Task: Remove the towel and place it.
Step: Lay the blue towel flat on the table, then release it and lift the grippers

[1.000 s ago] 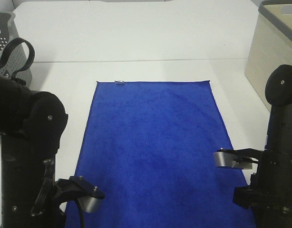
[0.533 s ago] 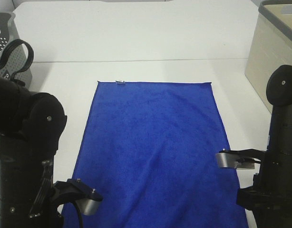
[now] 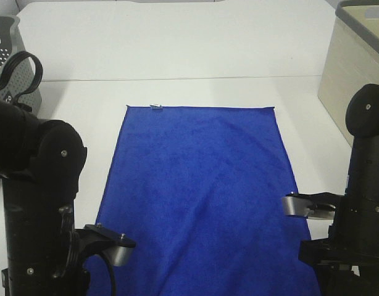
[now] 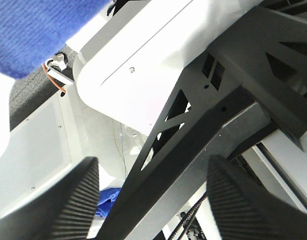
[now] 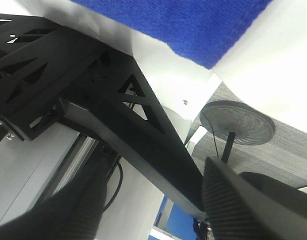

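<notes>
Royal-blue microfibre, the towel (image 3: 202,185) lies spread flat on the white table (image 3: 177,55), its near corners just beside each tool. The left gripper (image 4: 151,172) and right gripper (image 5: 153,177) both gape, holding nothing. We should lift straight clear so no finger snags the hem.
</notes>
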Controlling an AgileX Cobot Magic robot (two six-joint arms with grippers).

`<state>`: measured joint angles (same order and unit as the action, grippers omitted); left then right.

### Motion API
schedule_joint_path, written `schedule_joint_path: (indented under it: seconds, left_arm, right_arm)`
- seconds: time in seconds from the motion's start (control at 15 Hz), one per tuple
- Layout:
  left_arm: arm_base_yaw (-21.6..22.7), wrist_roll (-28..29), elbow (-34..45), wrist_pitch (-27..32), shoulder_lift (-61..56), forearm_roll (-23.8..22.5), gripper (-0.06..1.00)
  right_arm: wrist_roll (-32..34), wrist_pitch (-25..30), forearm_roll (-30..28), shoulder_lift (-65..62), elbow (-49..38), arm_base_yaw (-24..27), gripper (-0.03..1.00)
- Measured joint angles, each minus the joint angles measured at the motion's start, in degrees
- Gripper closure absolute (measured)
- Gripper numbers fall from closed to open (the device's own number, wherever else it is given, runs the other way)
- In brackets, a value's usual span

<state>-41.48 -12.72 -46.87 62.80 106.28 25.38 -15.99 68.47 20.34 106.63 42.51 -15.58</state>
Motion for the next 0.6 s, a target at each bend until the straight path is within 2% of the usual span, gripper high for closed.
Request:
schedule_joint_path:
  seconds: [0.27,0.6]
  left_arm:
    - [0.00,3.61,-4.81,2.41,0.00,-0.11,0.34]
    - [0.00,5.04,-12.43,5.10,-3.95,-1.55,0.34]
  right_arm:
    - [0.34,0.57,-0.11,-0.40,1.38,0.00,0.37]
    - [1.66,0.86,-0.11,-10.37,11.80,0.00,0.36]
